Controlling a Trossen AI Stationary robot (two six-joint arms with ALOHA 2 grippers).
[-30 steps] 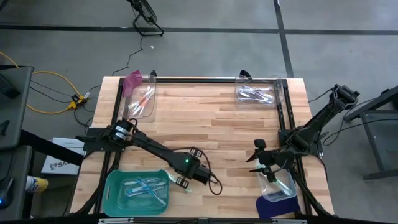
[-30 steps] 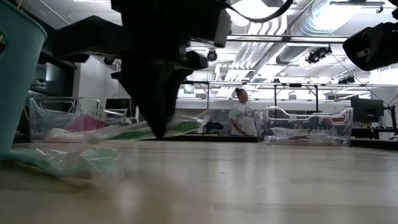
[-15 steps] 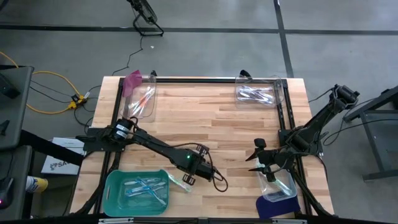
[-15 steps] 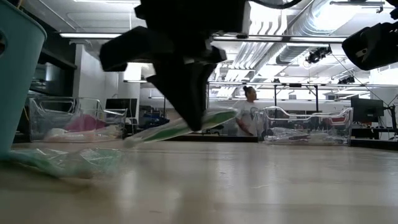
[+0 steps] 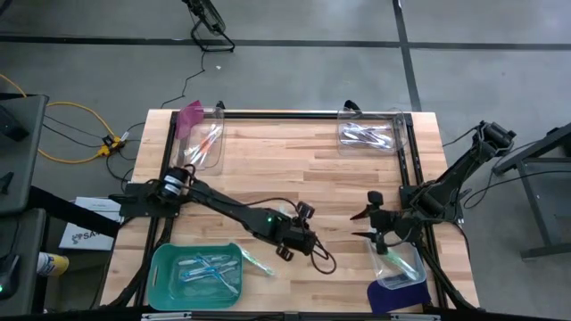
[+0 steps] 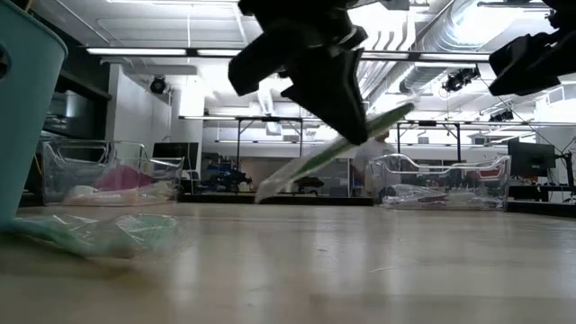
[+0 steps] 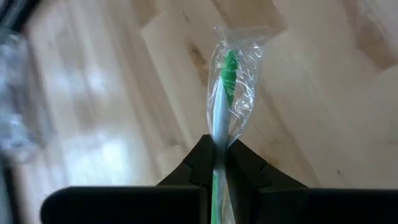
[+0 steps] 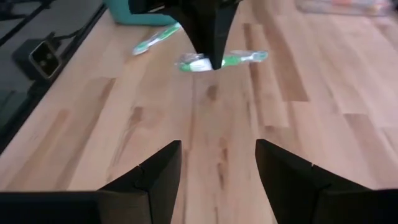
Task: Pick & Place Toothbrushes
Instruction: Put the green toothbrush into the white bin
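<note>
Even, bright light falls on the wooden table (image 5: 294,169) in the high view, with only faint, soft shadows under the arms. In the low view the ceiling light strips (image 6: 144,51) glare white, so the left arm (image 6: 310,54) against them reads as a black silhouette; the near tabletop is out of focus and shows pale reflections, and the teal bin (image 6: 22,117) at the edge is blurred. The left wrist view is motion-smeared, though the wrapped green toothbrush (image 7: 225,93) stays fairly crisp, its film catching highlights. In the right wrist view the near fingers (image 8: 152,177) are soft-edged and dark.
</note>
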